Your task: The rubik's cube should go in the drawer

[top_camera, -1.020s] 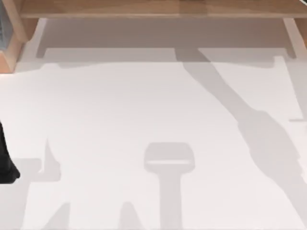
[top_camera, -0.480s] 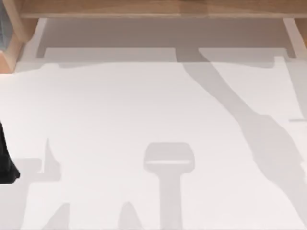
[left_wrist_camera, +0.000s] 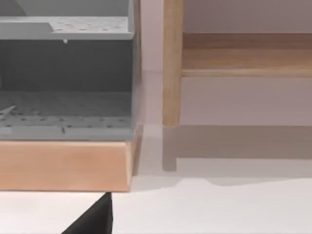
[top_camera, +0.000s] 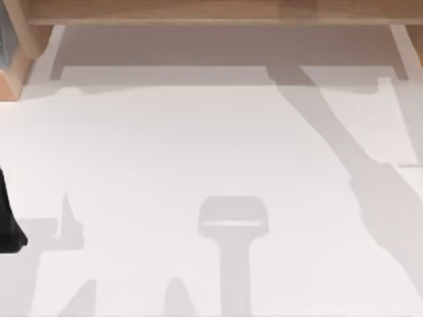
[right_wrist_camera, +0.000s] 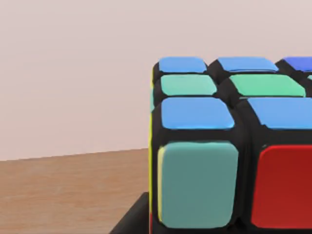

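Observation:
The rubik's cube [right_wrist_camera: 229, 146] looms very close in the right wrist view, with blue, green, teal and red stickers. My right gripper is shut on it, and a black finger [right_wrist_camera: 130, 219] shows at its lower edge. Behind the cube lie a wooden surface [right_wrist_camera: 68, 190] and a pale wall. The grey drawer [left_wrist_camera: 66, 112] sits in a wooden cabinet [left_wrist_camera: 63, 165] in the left wrist view, and at the far left edge in the top view [top_camera: 5, 39]. My left arm [top_camera: 8, 224] is parked at the table's left edge.
A long wooden shelf [top_camera: 218, 12] runs along the back of the white table [top_camera: 198, 145], standing on a wooden leg [left_wrist_camera: 171, 63]. The right arm's shadow [top_camera: 370, 185] falls across the right side of the table.
The right arm's shadow has slid to the right across the table. The left arm has not moved.

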Motion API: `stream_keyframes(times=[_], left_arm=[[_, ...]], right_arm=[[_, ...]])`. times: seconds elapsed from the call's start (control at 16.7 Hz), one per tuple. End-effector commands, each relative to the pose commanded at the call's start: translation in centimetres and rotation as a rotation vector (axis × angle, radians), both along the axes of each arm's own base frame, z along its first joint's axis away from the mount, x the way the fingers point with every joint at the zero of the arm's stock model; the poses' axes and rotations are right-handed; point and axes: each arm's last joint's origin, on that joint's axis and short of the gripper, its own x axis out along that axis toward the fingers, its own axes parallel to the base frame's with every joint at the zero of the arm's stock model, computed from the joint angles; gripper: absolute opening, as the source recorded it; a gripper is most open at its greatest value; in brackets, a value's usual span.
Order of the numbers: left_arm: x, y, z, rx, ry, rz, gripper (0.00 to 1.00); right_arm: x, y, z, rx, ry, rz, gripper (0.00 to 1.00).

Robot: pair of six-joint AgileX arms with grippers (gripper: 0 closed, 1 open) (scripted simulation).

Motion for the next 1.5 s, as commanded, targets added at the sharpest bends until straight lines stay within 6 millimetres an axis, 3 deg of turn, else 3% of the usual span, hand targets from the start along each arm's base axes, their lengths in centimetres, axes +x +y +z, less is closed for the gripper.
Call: stream_keyframes(times=[0.24,0.42,0.6,0.78,0.96,1.08,1.32,1.5], left_arm=[[0.0,0.0,0.0,0.000,0.000,0.000,1.00],[0.0,0.0,0.0,0.000,0.000,0.000,1.00],[0.0,0.0,0.0,0.000,0.000,0.000,1.00],[0.0,0.0,0.0,0.000,0.000,0.000,1.00],[0.0,0.0,0.0,0.000,0.000,0.000,1.00],[0.0,0.0,0.0,0.000,0.000,0.000,1.00],[0.0,0.0,0.0,0.000,0.000,0.000,1.00],[0.0,0.0,0.0,0.000,0.000,0.000,1.00]], right_arm=[[-1.6,-7.1,4.4,0.030,0.027,-0.122,0.00],[-3.1,-12.6,6.3,0.024,0.099,-0.223,0.00],[-4.3,-17.6,6.6,-0.002,0.223,-0.313,0.00],[-4.4,-22.2,5.0,-0.042,0.412,-0.375,0.00],[-3.1,-26.6,1.4,-0.075,0.664,-0.391,0.00],[-1.4,-29.4,-2.2,-0.085,0.852,-0.359,0.00],[2.2,-34.0,-11.3,-0.063,1.212,-0.208,0.00],[4.4,-36.3,-19.1,-0.020,1.430,-0.048,0.00]])
